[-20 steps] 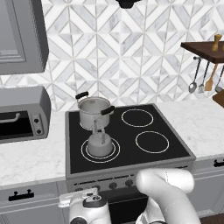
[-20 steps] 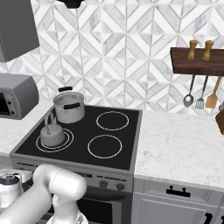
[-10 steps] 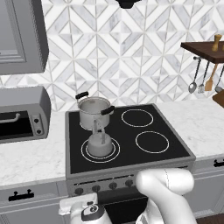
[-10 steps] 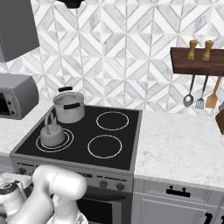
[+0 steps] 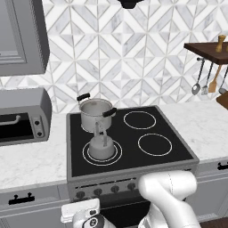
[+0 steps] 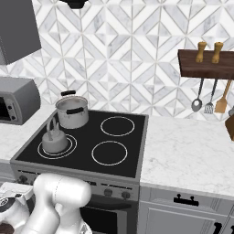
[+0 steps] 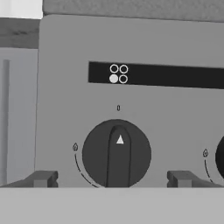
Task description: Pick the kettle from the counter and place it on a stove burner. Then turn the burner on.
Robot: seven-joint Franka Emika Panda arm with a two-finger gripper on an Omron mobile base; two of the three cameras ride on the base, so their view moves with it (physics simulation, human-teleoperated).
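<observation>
Close before the hand (image 7: 111,179), in the hand view, a round dark knob (image 7: 116,153) sits on the grey front panel (image 7: 65,100) of the stove, its raised grip standing upright with a small white triangle near the top. The two fingertips (image 7: 43,178) stand wide apart, one on each side of the knob and clear of it, so the hand is spread and holds nothing. Above the knob a black strip (image 7: 175,76) carries four small circles, the lower left one filled white. The edge of a second knob (image 7: 220,157) shows at the right border.

In the left base view the hand (image 5: 87,218) hangs low in front of the stove's row of knobs (image 5: 104,190), under the left end of the panel.

On the black glass of the stove (image 5: 178,153), the kettle (image 5: 102,144) stands upright on the near left stove burner (image 5: 87,156), inside its two concentric white rings, which are white and not glowing. Just behind the kettle, on the far left of the cooktop, stands a steel pot (image 5: 95,113) with two black side handles. The two right burners (image 5: 154,144) are single rings with nothing on them.

The marble desk (image 5: 31,160) runs to both sides of the stove. On its left part sits a grey toaster oven (image 5: 22,116). Farther back is a patterned tile wall (image 5: 120,58), and at the right a dark wooden shelf (image 6: 205,64) with utensils (image 6: 210,98) hanging beneath it and two wooden shakers (image 6: 209,51) on top.
</observation>
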